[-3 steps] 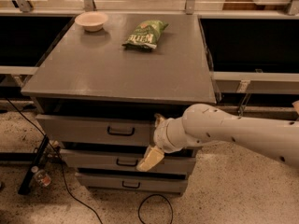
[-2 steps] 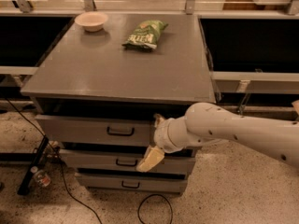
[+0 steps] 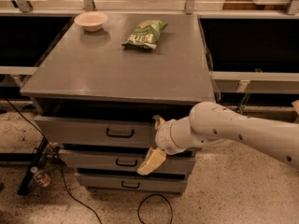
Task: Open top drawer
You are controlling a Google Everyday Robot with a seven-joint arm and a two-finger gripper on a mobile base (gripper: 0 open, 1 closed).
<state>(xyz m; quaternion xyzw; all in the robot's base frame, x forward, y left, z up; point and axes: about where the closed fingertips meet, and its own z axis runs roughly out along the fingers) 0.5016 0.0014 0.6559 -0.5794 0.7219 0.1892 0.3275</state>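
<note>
The top drawer (image 3: 79,130) is a wide grey drawer under the cabinet top, with a small black bar handle (image 3: 120,133) at its centre. It stands out a little from the cabinet, with a dark gap above its front. My gripper (image 3: 154,142) is at the right part of the drawer front, to the right of the handle. One cream finger (image 3: 159,121) pokes up at the drawer's top edge. The other finger (image 3: 151,162) hangs down in front of the second drawer. The fingers stand wide apart and hold nothing.
Two more grey drawers, the second (image 3: 93,160) and the third (image 3: 103,183), sit below. On the cabinet top (image 3: 117,69) lie a green chip bag (image 3: 145,33) and a pale bowl (image 3: 90,20). A black cable (image 3: 154,209) and a bottle (image 3: 41,177) lie on the floor.
</note>
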